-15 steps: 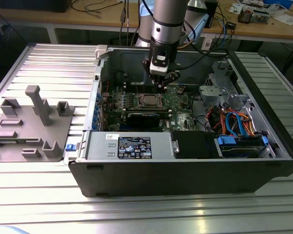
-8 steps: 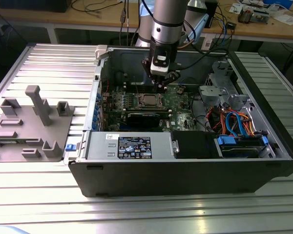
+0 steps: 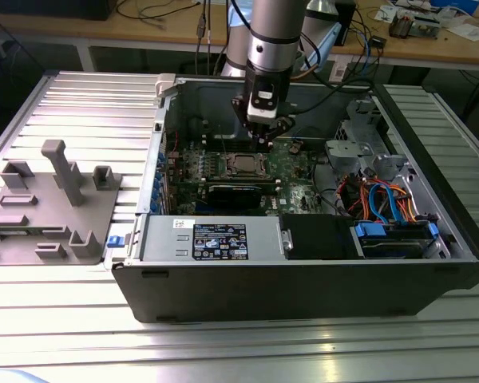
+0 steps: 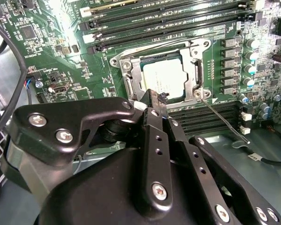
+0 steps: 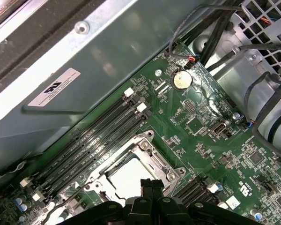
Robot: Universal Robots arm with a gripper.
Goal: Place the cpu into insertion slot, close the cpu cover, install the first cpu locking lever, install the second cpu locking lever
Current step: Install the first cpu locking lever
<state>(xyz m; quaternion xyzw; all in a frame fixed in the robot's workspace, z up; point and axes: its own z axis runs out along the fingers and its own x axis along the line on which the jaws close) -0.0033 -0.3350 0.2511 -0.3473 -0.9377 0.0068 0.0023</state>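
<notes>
Nearest the exterior camera, a ribbed metal surface (image 3: 223,351) is seen carrying an open computer case (image 3: 303,283), whose black front wall lies closest. Just behind that wall a grey power supply box (image 3: 211,239) with a dark label is set, and to its right, in the exterior view, blue and orange cables (image 3: 383,199) are bundled. On the exterior view's left, right beside the case, a grey plastic fixture (image 3: 52,199) with upright posts is laid on the surface.

Deeper in the case a green circuit board (image 3: 291,163) is mounted flat. The insertion slot (image 4: 166,75) is found near the board's middle, and the cpu (image 4: 165,79) is seen seated in it, its pale metal top showing through the window of the cpu cover (image 4: 194,70). The cover is lying flat over the chip in both wrist views, with the cpu (image 5: 131,178) framed by the silvery frame (image 5: 152,157). A thin metal lever (image 4: 225,122) is seen angled away from one corner of the slot, raised off the board rather than latched. Long narrow memory slots (image 4: 168,23) are ranged beside the socket.

The arm is brought down from the far side, and the pincer (image 3: 265,137) is held just above the board, close to the far edge of the socket. In the second wrist view the black fingers (image 4: 155,140) are pressed together with nothing held between them, the tip (image 4: 152,97) lying just beside the socket frame.
</notes>
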